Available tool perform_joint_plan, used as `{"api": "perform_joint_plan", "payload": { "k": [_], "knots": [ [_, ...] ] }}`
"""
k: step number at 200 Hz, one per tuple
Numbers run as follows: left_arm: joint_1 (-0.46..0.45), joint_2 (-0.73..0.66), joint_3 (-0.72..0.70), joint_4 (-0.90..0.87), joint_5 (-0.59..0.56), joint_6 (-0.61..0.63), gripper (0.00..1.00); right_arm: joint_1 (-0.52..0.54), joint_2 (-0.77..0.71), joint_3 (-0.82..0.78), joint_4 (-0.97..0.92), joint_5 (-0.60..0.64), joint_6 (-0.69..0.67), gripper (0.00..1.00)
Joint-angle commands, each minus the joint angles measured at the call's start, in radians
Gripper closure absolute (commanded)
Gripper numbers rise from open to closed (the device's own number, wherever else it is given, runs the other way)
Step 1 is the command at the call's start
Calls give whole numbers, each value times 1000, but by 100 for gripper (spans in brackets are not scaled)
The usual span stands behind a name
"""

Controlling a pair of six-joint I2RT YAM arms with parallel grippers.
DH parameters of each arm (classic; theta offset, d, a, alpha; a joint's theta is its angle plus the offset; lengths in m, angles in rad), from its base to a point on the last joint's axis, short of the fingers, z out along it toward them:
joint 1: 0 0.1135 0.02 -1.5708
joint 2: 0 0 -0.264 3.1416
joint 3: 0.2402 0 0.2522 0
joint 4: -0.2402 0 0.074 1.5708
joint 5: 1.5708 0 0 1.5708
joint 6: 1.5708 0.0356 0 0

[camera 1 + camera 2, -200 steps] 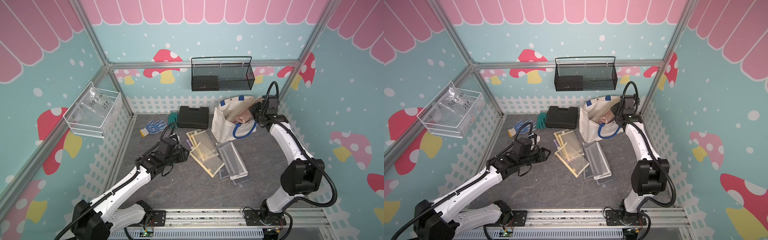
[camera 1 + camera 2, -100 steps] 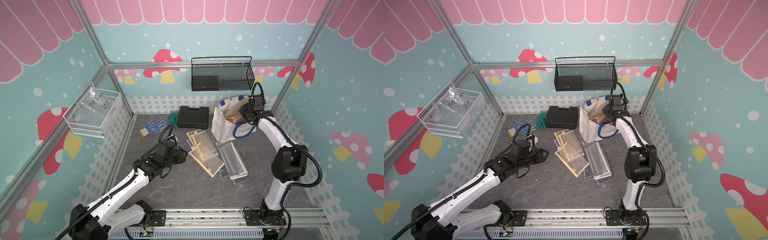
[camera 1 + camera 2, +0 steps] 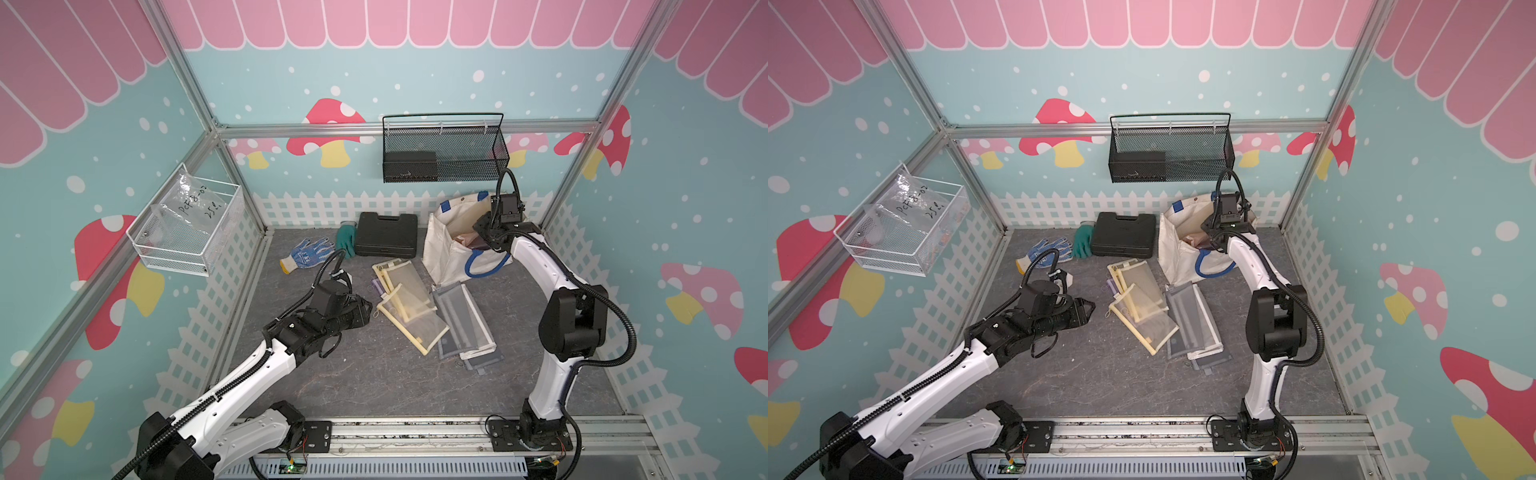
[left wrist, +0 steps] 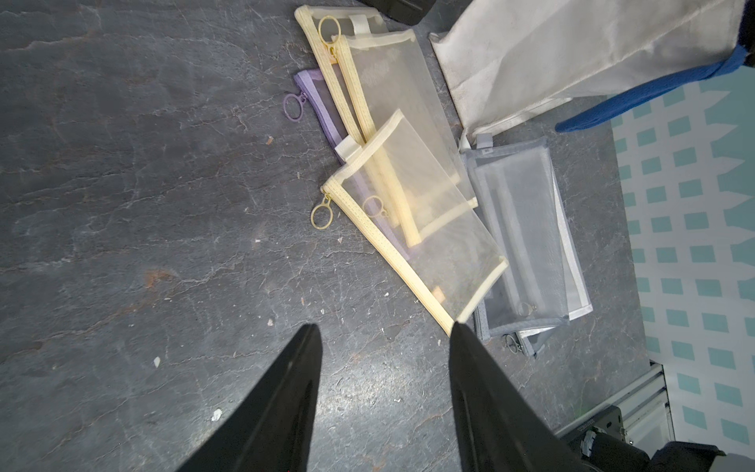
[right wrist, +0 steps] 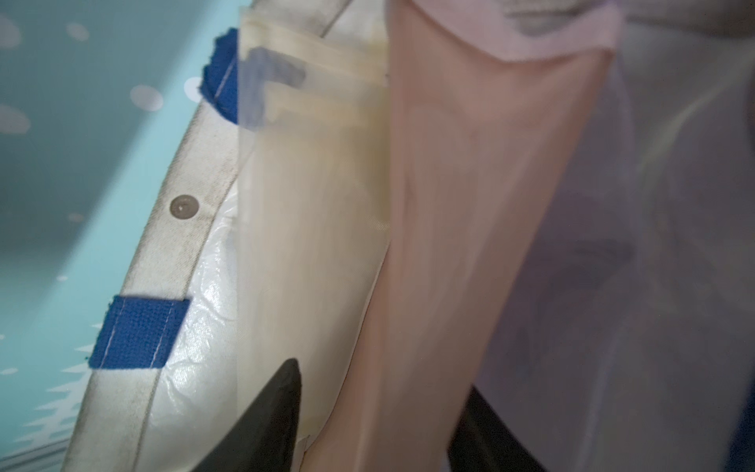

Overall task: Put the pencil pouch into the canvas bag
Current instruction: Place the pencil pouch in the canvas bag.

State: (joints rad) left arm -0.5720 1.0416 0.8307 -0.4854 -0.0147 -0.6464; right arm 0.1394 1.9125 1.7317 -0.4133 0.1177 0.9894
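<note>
R end effector point(image 5: 380, 376) wide apart astride sheer pink mesh pencil pouch point(image 5: 470, 184) inside cream canvas bag point(image 5: 179, 253)

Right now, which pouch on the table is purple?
The purple pouch tucked under the yellow pouches: only its zip edge and ring pull peek out. Beside them lie grey pouches.

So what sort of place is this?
Probably a staged robot test cell: aluminium-profile frame with printed mushroom-and-fence wall panels, two white robot arms mounted on a front metal rail, translucent mesh zip pouches scattered on the dark grey stone-look table.
</note>
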Motion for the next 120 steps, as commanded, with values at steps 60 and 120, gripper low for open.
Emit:
{"api": "perform_joint_plan", "payload": {
  "k": [60,120],
  "knots": [
    [-2,19,5,-30,-18,10,47,3,-216,-44,38,-68,-225,24],
    [-3,102,17,-55,104,-41,25,97,-371,-147,-124,-215,-557,25]
  ]
}}
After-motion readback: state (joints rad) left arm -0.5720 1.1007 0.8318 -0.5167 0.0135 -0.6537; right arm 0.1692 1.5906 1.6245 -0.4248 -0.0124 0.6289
